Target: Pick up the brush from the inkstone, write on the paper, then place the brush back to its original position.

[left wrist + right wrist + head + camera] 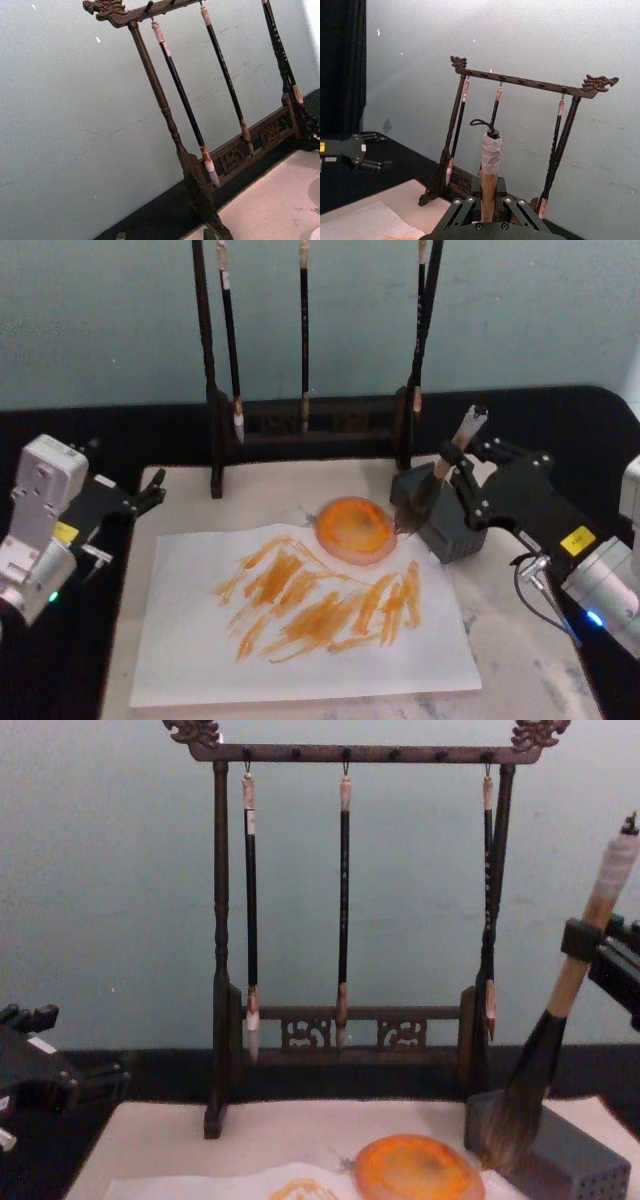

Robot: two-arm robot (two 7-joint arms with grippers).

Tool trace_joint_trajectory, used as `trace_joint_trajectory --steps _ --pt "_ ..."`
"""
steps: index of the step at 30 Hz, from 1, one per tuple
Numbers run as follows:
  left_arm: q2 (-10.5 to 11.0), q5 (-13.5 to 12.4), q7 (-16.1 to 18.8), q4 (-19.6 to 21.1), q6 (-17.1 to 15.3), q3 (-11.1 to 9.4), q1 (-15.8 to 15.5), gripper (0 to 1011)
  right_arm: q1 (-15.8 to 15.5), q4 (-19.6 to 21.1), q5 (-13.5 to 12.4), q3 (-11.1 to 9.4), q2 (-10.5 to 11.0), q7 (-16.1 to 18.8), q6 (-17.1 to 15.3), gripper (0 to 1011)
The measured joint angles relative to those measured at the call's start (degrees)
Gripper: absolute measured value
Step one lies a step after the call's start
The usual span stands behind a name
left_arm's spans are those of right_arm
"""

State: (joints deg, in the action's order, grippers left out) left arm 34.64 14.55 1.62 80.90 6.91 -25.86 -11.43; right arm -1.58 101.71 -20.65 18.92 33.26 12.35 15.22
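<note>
Head view: the right gripper [460, 472] is at the right of the desk [560, 410], its jaws closed on the tan handle of the brush [420, 502]. The brush leans with its whitish end up and to the far right. Its bristles are down by the right rim of the inkstone [352, 530]; whether they touch it I cannot tell. A grey perforated block [455, 535] stands just beside them. The inkstone overlaps the far edge of the paper [200, 660], which is streaked with orange strokes and lies on a beige mat [520, 640]. The left gripper [145, 492] sits at the mat's left edge, well apart from the inkstone; its jaws stand open.

Left wrist view: a dark wooden rack [165, 107] carries three slim hanging brushes [187, 107].

Right wrist view: the jaws clamp the handle from both sides, below its taped end and loop.

Chest view: the bushy bristles hang low against the block, right of the inkstone.
</note>
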Motion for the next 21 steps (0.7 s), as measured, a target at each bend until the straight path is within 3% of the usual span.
trace_joint_trajectory --steps 21 --pt "0.0 0.0 0.0 0.0 0.0 0.0 0.0 1001 -1.8 -1.3 9.7 -0.2 -0.5 1.5 3.7 168"
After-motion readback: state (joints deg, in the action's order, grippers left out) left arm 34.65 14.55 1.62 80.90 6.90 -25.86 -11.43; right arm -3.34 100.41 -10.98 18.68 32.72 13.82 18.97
